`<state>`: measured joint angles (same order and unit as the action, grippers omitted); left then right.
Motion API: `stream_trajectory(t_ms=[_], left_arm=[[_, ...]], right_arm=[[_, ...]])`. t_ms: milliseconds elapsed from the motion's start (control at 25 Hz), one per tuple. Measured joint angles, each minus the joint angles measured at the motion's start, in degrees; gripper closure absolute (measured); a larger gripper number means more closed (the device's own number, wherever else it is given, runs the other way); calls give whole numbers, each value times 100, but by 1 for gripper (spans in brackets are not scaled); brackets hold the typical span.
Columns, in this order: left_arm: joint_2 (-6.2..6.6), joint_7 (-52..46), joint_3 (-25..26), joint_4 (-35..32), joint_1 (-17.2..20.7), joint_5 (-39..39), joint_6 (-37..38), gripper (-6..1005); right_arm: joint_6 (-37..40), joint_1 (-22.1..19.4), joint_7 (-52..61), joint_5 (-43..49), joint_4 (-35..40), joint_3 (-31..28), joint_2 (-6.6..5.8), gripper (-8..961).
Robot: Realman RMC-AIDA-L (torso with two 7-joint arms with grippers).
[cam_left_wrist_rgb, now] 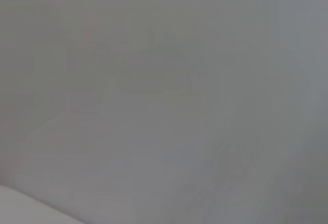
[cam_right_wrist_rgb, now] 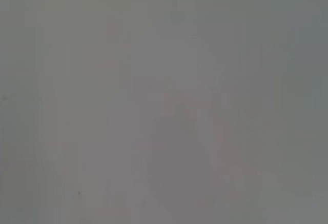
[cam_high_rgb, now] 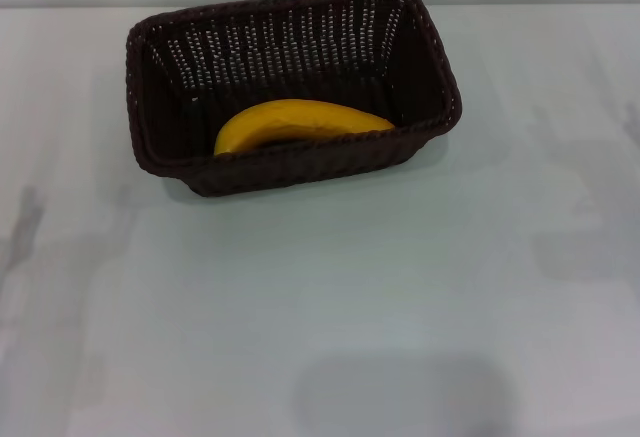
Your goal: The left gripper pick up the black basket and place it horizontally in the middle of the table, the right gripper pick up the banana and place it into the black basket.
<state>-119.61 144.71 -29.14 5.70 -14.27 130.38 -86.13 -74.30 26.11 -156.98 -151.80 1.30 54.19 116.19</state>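
Note:
The black basket (cam_high_rgb: pixel 290 87) stands lengthwise across the far middle of the table (cam_high_rgb: pixel 330 307) in the head view, slightly turned. The banana (cam_high_rgb: pixel 296 124) lies inside it along the near wall, its ends partly hidden by the rim. Neither the left gripper nor the right gripper shows in any view. Both wrist views show only plain grey surface.
A faint grey shadow (cam_high_rgb: pixel 400 397) lies on the tabletop near the front edge, right of centre. The table's far edge runs just behind the basket.

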Motion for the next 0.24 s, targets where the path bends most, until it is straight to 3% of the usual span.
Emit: stream_trajectory(t_ms=[240], left_arm=[[0,-26,-22,31,23,-31,-59,172]], right_arm=[[-42,-34,267,-40,-114,-56,0,89]])
